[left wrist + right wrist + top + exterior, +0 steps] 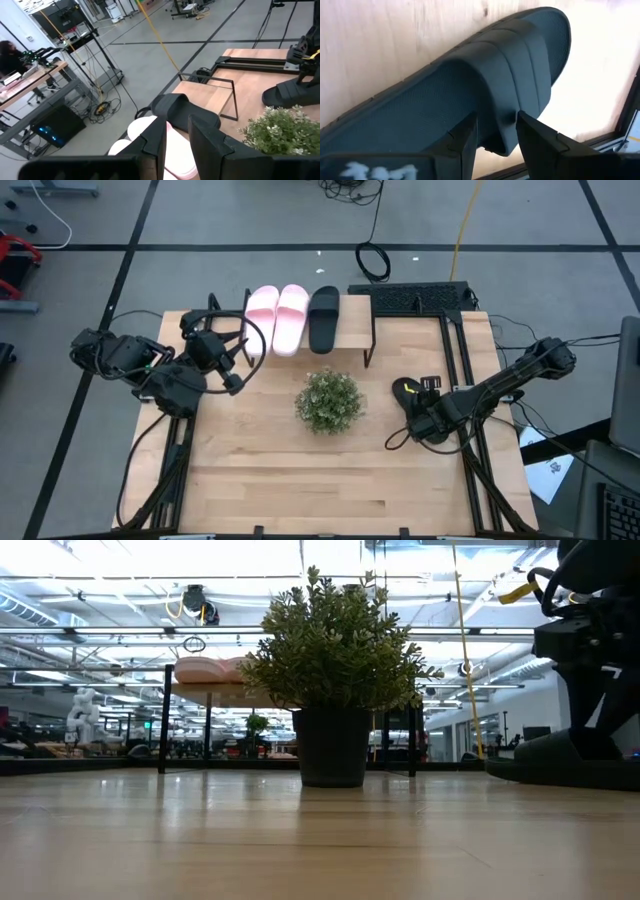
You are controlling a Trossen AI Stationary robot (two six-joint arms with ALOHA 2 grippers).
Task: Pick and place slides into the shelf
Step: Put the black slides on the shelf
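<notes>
High view: three slides [292, 318] sit on the shelf [355, 330] at 12 o'clock. Right gripper [496, 131] is open over the fourth, black slide [470, 105] at 3 o'clock; left gripper [176, 137], empty, jaws apart, at 10.

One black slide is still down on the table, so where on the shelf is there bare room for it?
The shelf is bare on its right part, between the black slide on it and its right legs. The left is crowded: two pink slides side by side, with the left tool close by.
</notes>
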